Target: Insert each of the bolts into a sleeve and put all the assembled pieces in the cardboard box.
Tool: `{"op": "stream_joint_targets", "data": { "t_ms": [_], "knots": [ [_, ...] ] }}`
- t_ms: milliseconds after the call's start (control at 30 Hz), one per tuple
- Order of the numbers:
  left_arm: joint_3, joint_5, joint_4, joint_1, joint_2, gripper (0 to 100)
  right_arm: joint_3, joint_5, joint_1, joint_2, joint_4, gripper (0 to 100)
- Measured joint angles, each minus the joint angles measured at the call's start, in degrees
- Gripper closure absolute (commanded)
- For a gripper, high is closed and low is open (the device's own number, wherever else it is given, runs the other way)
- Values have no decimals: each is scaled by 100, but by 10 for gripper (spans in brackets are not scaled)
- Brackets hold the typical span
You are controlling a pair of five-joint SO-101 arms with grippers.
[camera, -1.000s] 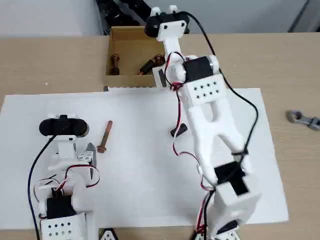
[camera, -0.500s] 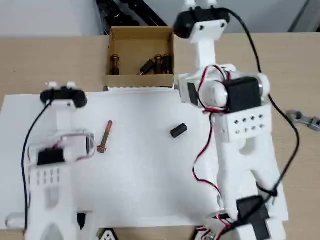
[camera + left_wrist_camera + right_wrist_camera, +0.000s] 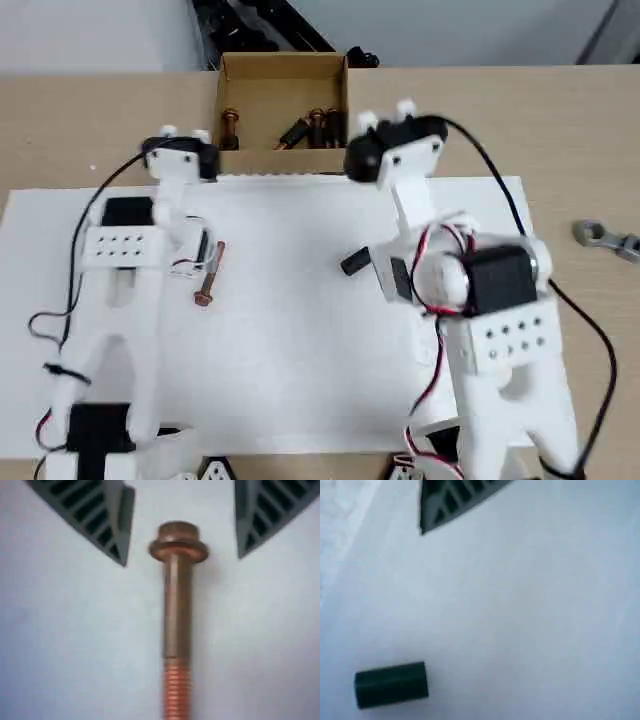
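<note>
L gripper (image 3: 182, 555) sits low over the white sheet (image 3: 290, 340), claw wide open. Its two dark fingers (image 3: 100, 515) flank the head of the loose copper bolt (image 3: 177, 630) w/ a gap each side, not touching it. In the high view that bolt (image 3: 210, 272) lies flat on the sheet's left part, nearer the far edge than the near one. Its head points to the near edge, threaded end to the far edge, w/ the L gripper (image 3: 200, 262) just beside it. The black sleeve (image 3: 352, 262) lies on its side approx mid-sheet, a bit toward the far edge, apart from the bolt. R gripper (image 3: 388, 275) is just beside the sleeve on its right; can't tell if this claw is open or closed, or if it touches the sleeve. In the R wrist view the sleeve (image 3: 391, 684) rests alone on the sheet. The cardboard box (image 3: 283, 66) stands on the table (image 3: 100, 120) just past the sheet's far edge. Inside it are several bolts: one (image 3: 230, 128) by the left wall, and a cluster (image 3: 315, 125) toward the right wall w/ dark sleeves on some. A metal wrench (image 3: 605, 238) lies on bare table by the right edge, well apart from the rest.
</note>
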Motion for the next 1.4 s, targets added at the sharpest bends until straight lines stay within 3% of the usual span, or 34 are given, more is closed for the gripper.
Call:
{"op": "stream_joint_targets", "data": {
  "t_ms": [200,467,867,1300,1400],
  "knots": [
    [-677,211,642,35,738,863,695,18,0,-642,-9,826],
    [-923,237,659,35,1811,866,809,18,0,-888,-9,826],
    [-888,237,246,35,1873,866,809,18,-9,-888,-9,826],
    [369,211,-941,53,1776,867,809,18,-9,-888,-9,826],
    [484,211,-1081,62,1767,914,809,18,-9,-888,-9,826]
  ]
}}
